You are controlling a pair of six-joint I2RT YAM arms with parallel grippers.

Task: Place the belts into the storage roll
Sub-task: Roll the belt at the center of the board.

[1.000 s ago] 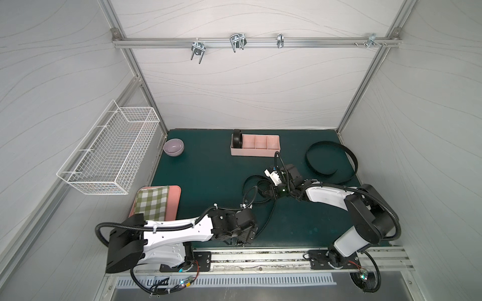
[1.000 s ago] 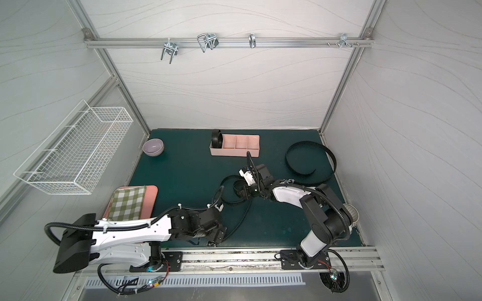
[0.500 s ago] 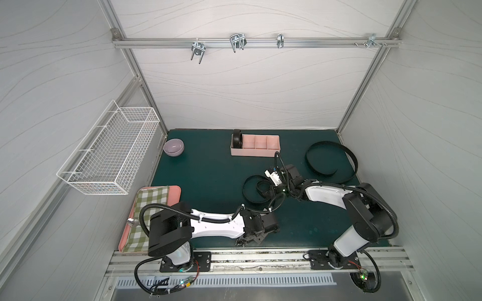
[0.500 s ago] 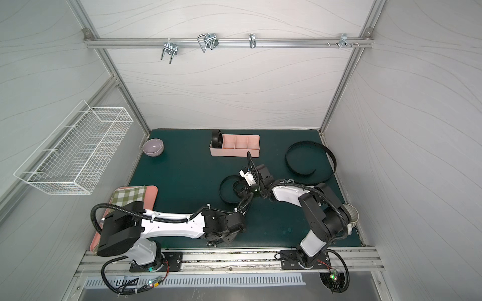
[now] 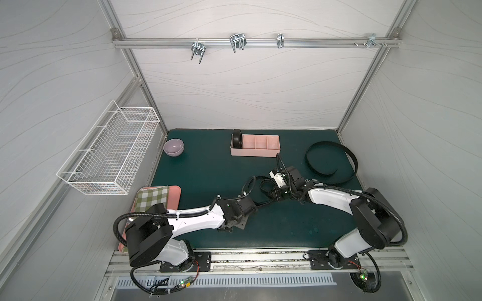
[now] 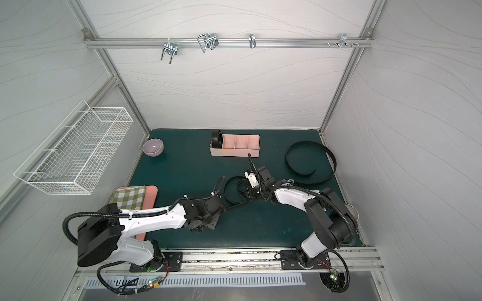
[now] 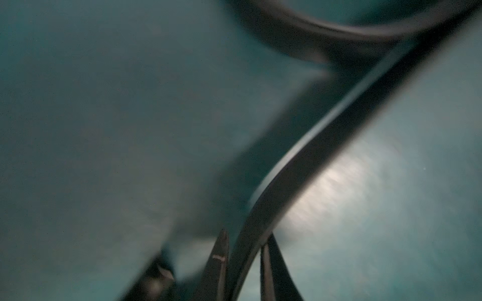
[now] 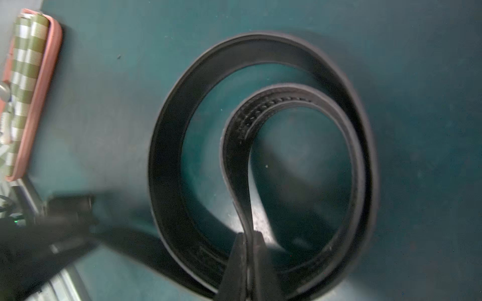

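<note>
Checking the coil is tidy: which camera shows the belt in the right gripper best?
Right wrist: the belt fills the frame, loops sharp, pinched in the right gripper. Left wrist shows one blurred stretch; both top views show it small, partly behind the arms.

Blurred black belt [image 7: 326, 135] runs between the fingers [image 7: 219, 260].

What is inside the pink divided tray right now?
One coiled belt stands on edge in the end compartment of the storage roll nearest the purple bowl. The other three compartments show bare pink floors. The floor under the coil is covered.
</note>
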